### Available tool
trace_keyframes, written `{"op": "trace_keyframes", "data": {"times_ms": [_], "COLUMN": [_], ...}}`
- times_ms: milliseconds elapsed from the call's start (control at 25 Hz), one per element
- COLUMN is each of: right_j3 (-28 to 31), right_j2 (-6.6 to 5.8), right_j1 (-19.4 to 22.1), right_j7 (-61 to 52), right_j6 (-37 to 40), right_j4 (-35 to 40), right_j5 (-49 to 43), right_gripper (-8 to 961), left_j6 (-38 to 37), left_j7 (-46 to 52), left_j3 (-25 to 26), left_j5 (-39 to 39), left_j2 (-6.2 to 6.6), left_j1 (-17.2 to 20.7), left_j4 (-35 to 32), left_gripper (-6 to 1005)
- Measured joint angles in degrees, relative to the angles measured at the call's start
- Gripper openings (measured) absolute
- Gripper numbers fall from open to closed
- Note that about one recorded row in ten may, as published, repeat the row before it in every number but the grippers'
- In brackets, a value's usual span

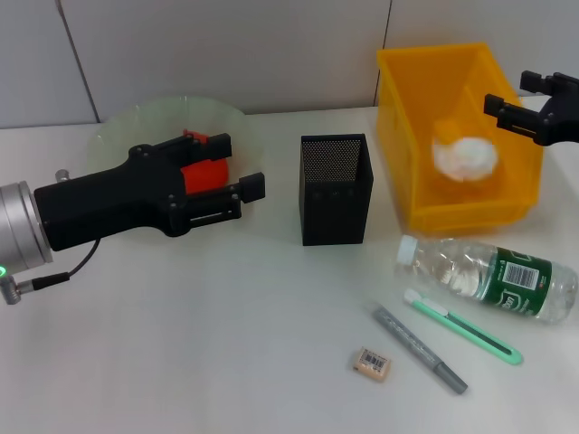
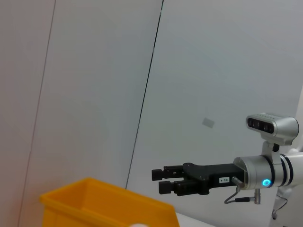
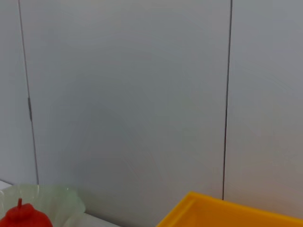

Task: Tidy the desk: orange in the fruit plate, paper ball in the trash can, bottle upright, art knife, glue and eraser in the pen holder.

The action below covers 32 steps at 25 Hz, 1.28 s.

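Observation:
The orange (image 1: 204, 174) (image 3: 23, 218) lies in the pale-green fruit plate (image 1: 127, 122) (image 3: 61, 201). My left gripper (image 1: 242, 165) hovers above it, open, its fingers either side of the fruit in the head view. The white paper ball (image 1: 466, 155) is inside the yellow trash can (image 1: 412, 163) (image 2: 94, 203). My right gripper (image 1: 507, 90) (image 2: 158, 180) is open above the can's far right rim. The bottle (image 1: 488, 276) lies on its side. The green art knife (image 1: 461, 330), grey glue stick (image 1: 421, 348) and eraser (image 1: 372, 363) rest on the table in front of the black mesh pen holder (image 1: 335, 188).
The pen holder stands between the plate and the trash can. A grey panelled wall runs close behind the table. The bottle lies just in front of the can, with the small items near the table's front right.

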<state>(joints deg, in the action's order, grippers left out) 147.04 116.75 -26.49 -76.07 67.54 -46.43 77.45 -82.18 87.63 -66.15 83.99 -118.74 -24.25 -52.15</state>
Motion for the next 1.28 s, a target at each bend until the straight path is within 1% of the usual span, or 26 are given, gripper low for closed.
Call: {"op": "trace_keyframes", "data": {"times_ms": [120,200,240,280,400,440,480,560,600,640,680,800,840,920,1000,1040,1080,1200,1240,1280], "right_j3": [0.01,0.02,-0.09,-0.09,-0.10,-0.02,-0.02,-0.07,-0.07,-0.02,-0.02,-0.12,-0.35,-0.43,-0.49,-0.53,-0.53,-1.33,-2.91,-2.91], "right_j2": [0.18,0.45,0.82,0.82,1.34,1.70,1.70,1.81,1.81,1.85,1.85,1.68,1.55,1.53,1.52,1.65,1.65,2.03,2.05,2.05], "right_j1": [0.20,0.52,1.22,1.22,2.38,3.29,3.29,4.25,4.69,5.69,5.69,6.89,7.48,7.58,7.58,7.49,7.49,7.23,7.13,7.13], "right_j7": [0.21,0.33,0.67,0.67,0.91,-0.29,-0.29,-1.99,-2.66,-4.15,-4.15,-6.24,-8.71,-10.08,-13.27,-16.55,-16.55,-22.76,-26.63,-26.63], "right_j6": [0.16,0.29,0.98,0.98,3.61,6.64,6.64,10.19,11.84,16.18,16.18,22.75,26.27,27.48,29.82,31.07,31.07,32.40,32.81,32.81], "right_j4": [-0.42,-1.02,-2.30,-2.30,-4.48,-6.67,-6.67,-8.80,-9.67,-11.42,-11.42,-13.77,-15.87,-16.87,-19.61,-22.44,-22.44,-28.10,-31.54,-31.54], "right_j5": [0.65,1.59,2.94,2.94,4.48,4.70,4.70,4.70,4.71,4.71,4.71,4.32,2.72,1.61,-2.34,-6.22,-6.22,-13.89,-17.66,-17.66], "right_gripper": [702,705,707,708,711,711,712,712,712,712,712,713,713,712,711,711,711,711,711,711], "left_j6": [0.01,-0.02,-0.07,-0.14,-0.21,-0.33,-0.37,-0.39,-0.39,-0.39,-0.40,-0.42,-0.45,-0.50,-0.74,-1.20,-1.20,-1.34,-1.32,-1.28], "left_j7": [0.00,0.00,0.00,0.00,0.00,0.00,0.00,0.00,0.00,0.00,0.00,-0.03,-0.24,-0.55,-1.13,-1.71,-1.71,-1.88,-1.89,-1.91], "left_j3": [-0.07,-0.08,-0.09,-0.10,-0.11,-0.12,-0.12,-0.12,-0.12,-0.12,-0.12,-0.12,-0.11,-0.12,-0.12,-0.27,-0.27,-0.75,-0.78,-0.79], "left_j5": [-0.04,-0.06,-0.07,-0.06,-0.06,-0.06,-0.07,-0.07,-0.07,-0.14,-0.34,-1.51,-1.91,-2.03,-2.13,-2.21,-2.21,-2.28,-2.30,-2.32], "left_j2": [0.01,0.00,0.01,0.00,0.00,0.00,0.00,0.00,0.00,0.00,0.00,0.02,0.05,0.05,0.01,-0.04,-0.04,-0.09,-0.10,-0.10], "left_j1": [0.26,0.29,0.29,0.31,0.35,0.45,0.47,0.49,0.50,0.51,0.49,0.17,0.00,-0.03,-0.04,0.01,0.01,0.05,0.05,0.09], "left_j4": [0.08,0.35,0.47,0.60,0.67,0.67,0.67,0.67,0.68,0.80,1.09,2.86,3.45,3.59,3.66,3.68,3.68,3.71,3.73,3.77], "left_gripper": [802,802,802,802,802,802,802,802,802,802,802,802,802,801,801,801,801,801,801,801]}}
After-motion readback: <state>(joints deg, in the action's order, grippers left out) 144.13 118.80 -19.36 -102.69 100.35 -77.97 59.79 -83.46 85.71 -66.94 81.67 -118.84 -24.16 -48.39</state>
